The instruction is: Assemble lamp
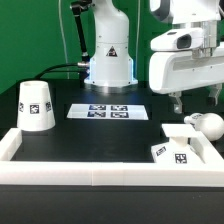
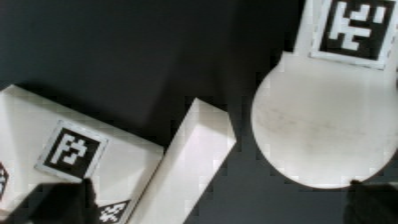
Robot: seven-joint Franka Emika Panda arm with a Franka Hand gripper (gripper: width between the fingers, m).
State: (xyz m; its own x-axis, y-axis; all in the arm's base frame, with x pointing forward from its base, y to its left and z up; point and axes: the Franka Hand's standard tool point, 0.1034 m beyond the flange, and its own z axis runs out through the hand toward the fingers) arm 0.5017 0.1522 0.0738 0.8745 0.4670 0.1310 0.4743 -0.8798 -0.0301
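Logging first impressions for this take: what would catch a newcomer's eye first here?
The open gripper hangs low at the exterior view's right, just over the round bulb and the tagged square base, which lies nearer the camera. The tapered shade stands alone at that view's left, with the marker board flat between.
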